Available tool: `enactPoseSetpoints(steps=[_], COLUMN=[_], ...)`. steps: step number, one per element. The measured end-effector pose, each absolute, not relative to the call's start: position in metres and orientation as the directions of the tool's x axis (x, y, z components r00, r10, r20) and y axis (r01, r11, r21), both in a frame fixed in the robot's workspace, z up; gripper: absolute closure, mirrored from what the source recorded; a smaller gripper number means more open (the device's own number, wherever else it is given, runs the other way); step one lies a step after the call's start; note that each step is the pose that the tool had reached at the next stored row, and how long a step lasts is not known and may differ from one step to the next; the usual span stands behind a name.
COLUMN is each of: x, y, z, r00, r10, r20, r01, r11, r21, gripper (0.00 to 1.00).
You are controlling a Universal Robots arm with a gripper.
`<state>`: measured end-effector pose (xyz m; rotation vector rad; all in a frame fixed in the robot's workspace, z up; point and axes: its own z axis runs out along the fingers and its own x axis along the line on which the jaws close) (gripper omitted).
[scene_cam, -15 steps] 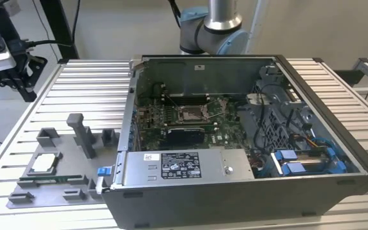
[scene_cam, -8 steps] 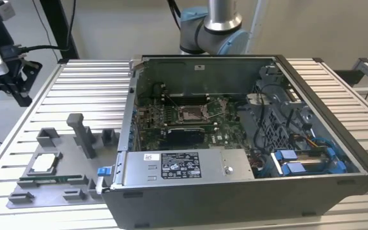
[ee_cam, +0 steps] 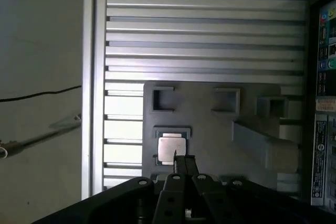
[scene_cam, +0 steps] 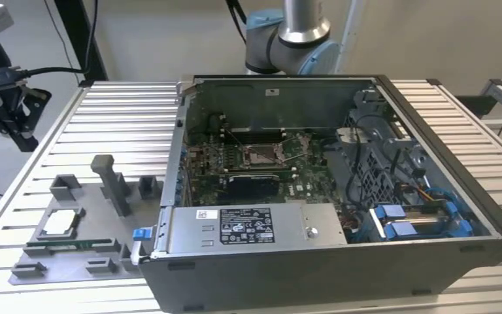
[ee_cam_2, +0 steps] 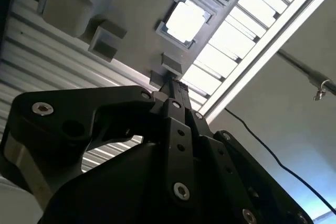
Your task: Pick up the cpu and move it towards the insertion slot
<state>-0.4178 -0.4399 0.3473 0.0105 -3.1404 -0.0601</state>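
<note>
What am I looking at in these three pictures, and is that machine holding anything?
It is a robot arm behind an open computer case on a slatted metal table. One picture is taken from off the arm; two come from cameras near its wrist, looking past its black gripper. The gripper is shut and holds nothing. It points toward a grey tray, where the cpu, a small silvery square chip, lies in its pocket. The insertion slot is the shiny square socket inside the case.

Lab: slatted aluminium bench, opened computer case
</note>
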Motion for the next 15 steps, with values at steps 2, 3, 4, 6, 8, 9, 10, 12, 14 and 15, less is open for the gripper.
enactPoseSetpoints(steps=[2, 3, 4, 6, 8, 9, 10, 12, 14, 15], x=[-0.4178, -0.4178, -0.4178, -0.4178, -0.4178, -0.4178, -0.4178, -0.4178, -0.4178, -0.4178], y=[-0.44, -0.4401, -0.4401, -0.4402, -0.4402, -0.4403, -0.4403, -0.4403, -0.4404, -0.4404], z=[0.3475, 0.3474, 0.3474, 0.3474, 0.3474, 0.3474, 0.3474, 0.3474, 0.3474, 0.3474], r00=[-1.0, -1.0, -1.0, -1.0, -1.0, -1.0, -1.0, -1.0, -1.0, -1.0], r10=[-0.007, -0.007, -0.007, -0.007, -0.007, -0.007, -0.007, -0.007, -0.007, -0.007], r20=[0.001, 0.0, 0.001, 0.001, 0.0, 0.0, 0.001, 0.001, 0.0, 0.001], r01=[-0.007, -0.007, -0.007, -0.007, -0.007, -0.007, -0.007, -0.007, -0.007, -0.007], r11=[0.999, 0.999, 0.999, 0.999, 0.999, 0.999, 0.999, 0.999, 0.999, 0.999], r21=[0.038, 0.038, 0.038, 0.038, 0.038, 0.038, 0.038, 0.038, 0.038, 0.038], gripper=[1.0, 1.0, 1.0, 1.0, 1.0, 1.0, 1.0, 1.0, 1.0, 1.0])
